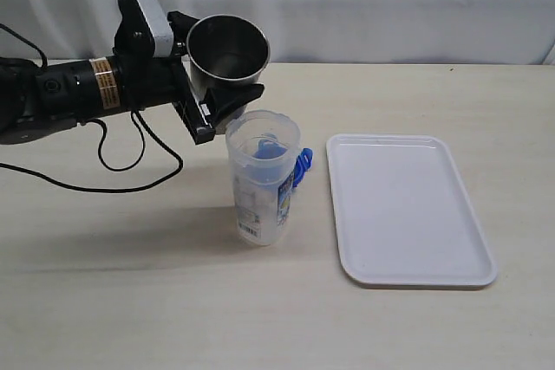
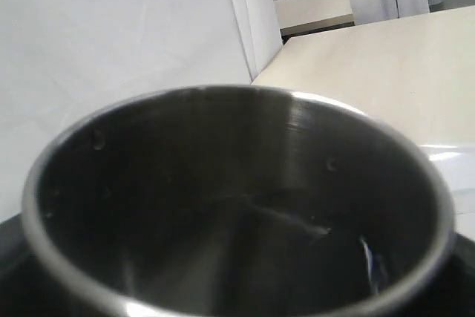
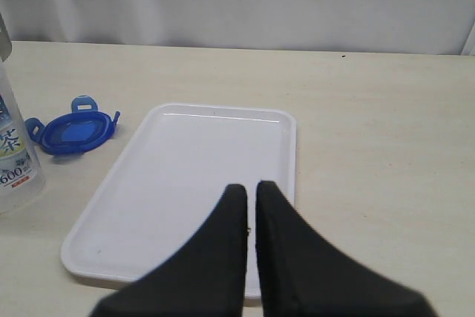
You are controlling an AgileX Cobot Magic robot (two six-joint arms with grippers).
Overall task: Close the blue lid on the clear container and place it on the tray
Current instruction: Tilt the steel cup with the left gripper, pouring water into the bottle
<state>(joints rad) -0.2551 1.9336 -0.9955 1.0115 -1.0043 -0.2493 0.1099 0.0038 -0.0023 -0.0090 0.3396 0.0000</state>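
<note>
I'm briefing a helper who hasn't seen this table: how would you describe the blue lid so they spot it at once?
Find the wide white tray on the beige table. Between it and the tall clear container, the lid lies flat on the table. It is the only blue, round, low thing there, with small flaps around its rim.

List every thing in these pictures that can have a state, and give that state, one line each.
clear container: upright on the table, open, lid off.
blue lid: off, lying on the table beside the container.
tray: flat on the table, nothing on it.
steel tumbler: tipped, held above the container.
left gripper: closed on the tumbler.
right gripper: shut, holding nothing.
</note>
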